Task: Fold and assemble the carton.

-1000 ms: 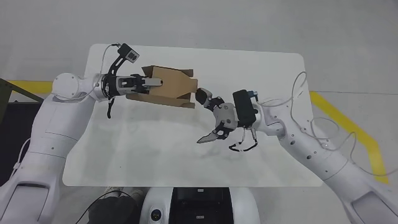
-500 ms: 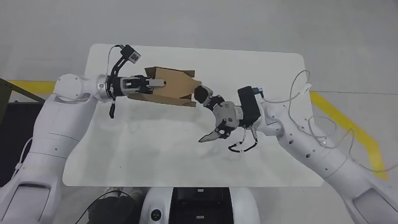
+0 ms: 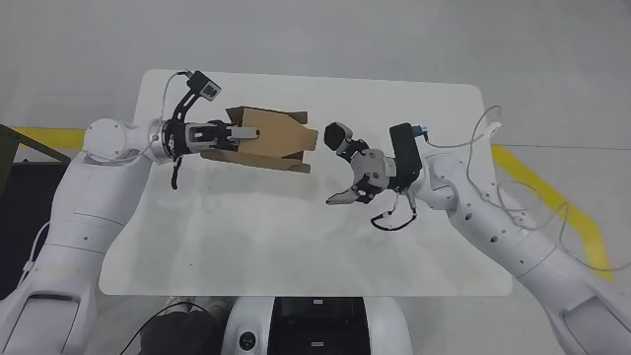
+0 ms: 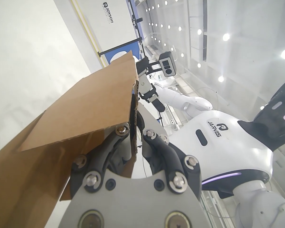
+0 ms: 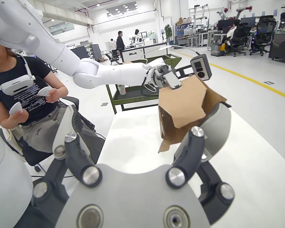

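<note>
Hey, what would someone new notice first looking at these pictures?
First, the brown, half-folded carton at the far side of the white table, clamped at one end by the left gripper. Next, the right gripper, wide open just off the carton's other end, with a small gap between them in the top view.

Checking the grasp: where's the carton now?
Top view: carton left of centre, far half of table, clamped by left claw; open right claw beside it, not touching.

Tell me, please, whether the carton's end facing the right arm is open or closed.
Open: in the right wrist view a flap leans across the end of the carton, yet the inside shows beside it.
</note>
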Action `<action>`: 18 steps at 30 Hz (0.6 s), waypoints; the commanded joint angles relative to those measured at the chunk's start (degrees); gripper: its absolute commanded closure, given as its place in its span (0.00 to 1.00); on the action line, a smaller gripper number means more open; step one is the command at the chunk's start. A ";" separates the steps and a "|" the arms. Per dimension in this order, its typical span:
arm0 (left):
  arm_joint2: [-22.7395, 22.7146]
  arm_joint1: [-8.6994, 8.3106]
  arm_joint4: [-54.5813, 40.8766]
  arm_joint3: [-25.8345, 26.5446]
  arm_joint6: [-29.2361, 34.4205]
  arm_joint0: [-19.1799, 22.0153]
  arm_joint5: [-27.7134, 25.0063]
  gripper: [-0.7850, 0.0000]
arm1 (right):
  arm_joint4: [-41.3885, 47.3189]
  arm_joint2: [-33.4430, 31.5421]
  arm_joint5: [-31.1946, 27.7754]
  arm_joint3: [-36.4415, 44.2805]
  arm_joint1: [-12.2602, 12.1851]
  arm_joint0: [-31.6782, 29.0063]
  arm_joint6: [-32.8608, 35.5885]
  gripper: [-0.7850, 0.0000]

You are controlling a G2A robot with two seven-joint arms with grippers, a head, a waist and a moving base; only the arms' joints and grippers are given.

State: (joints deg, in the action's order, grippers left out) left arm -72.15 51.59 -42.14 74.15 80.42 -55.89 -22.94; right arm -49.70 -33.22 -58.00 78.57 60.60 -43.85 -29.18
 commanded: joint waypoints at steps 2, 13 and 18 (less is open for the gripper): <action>-0.40 0.03 -1.26 0.44 0.71 -0.37 0.08 1.00 | 1.02 -0.11 0.00 -1.11 0.30 -0.34 0.94 0.00; 0.52 0.42 2.74 1.02 -1.76 0.24 0.45 1.00 | 4.40 3.69 0.00 -0.11 2.44 1.29 4.13 0.00; 1.64 0.70 5.53 1.17 -3.31 0.69 0.58 1.00 | 4.34 4.06 0.00 -0.07 2.89 2.17 3.92 0.00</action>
State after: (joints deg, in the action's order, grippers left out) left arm -70.70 52.24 -37.20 75.32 77.44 -55.29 -22.42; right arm -45.28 -29.19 -58.00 78.50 63.43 -41.83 -25.20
